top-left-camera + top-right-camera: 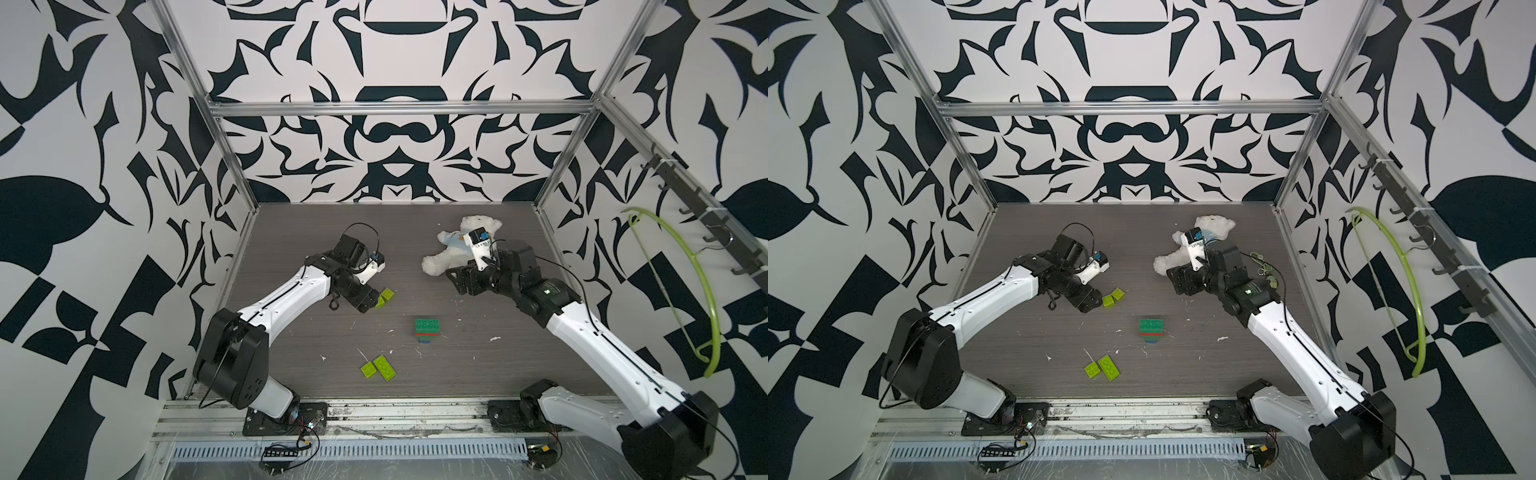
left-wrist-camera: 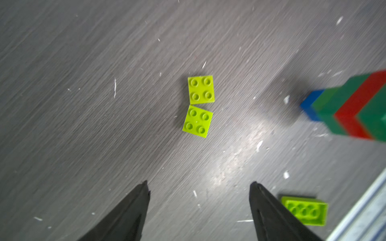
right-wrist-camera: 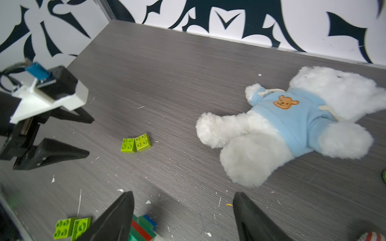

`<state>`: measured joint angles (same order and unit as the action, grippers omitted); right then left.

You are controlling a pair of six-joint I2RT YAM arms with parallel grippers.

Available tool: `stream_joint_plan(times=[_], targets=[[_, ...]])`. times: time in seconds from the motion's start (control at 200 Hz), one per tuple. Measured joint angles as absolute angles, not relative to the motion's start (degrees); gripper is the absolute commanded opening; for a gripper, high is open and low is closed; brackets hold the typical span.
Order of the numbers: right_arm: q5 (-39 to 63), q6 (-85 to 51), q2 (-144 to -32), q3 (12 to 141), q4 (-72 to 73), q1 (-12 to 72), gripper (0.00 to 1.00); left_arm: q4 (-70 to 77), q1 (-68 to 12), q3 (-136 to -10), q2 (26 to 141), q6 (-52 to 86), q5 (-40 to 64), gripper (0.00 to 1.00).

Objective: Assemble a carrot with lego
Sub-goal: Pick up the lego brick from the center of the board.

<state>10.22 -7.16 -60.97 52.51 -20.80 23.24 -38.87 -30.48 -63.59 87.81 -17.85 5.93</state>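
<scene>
Waiting nearest the rail (image 1: 374,409), a lime oblong (image 1: 385,368) and a lime square (image 1: 367,370) lie touching, studs up: loose stock, it seems, for the forked top. Beyond them the carrot (image 1: 428,330) stands between the arms, apparently on its blue tip, widening through green and one red band to a dark green studded layer. That bare top is probably where the lime goes, and the middle spot suits either arm. Farther back the far pair (image 2: 197,122), two more lime squares, lie touching just ahead of the left gripper (image 2: 199,185), which tilts down toward them, presumably to pick one. Its jaws stand wide apart and empty, touching nothing. The right gripper (image 3: 182,196) hangs raised just beside the bear (image 3: 292,116), clear of the bricks; its jaws too are wide, holding nothing. The bear lies farthest back, no part of the job, likely clutter to avoid.
</scene>
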Motion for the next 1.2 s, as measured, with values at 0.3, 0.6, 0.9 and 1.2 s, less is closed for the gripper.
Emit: stream_joint_plan(times=[0.3,0.6,0.9,1.2], targets=[[8.84,-8.69,-60.07,48.18,-19.09,22.83,0.79,-42.39,-40.36,-62.19,86.08,-27.09,5.23,0.81],[4.84,-7.6,-56.05,47.37,-18.76,22.83,0.79,-49.71,-58.67,-57.91,81.19,-40.38,0.64,0.81],[4.67,-7.33,-56.45,47.37,-18.57,22.83,0.79,-49.08,-57.65,-49.01,75.48,-53.69,-0.38,0.89],[5.5,-7.33,-56.84,47.2,-18.5,22.83,0.79,-49.82,-57.95,-48.29,76.71,-65.28,1.96,0.76]])
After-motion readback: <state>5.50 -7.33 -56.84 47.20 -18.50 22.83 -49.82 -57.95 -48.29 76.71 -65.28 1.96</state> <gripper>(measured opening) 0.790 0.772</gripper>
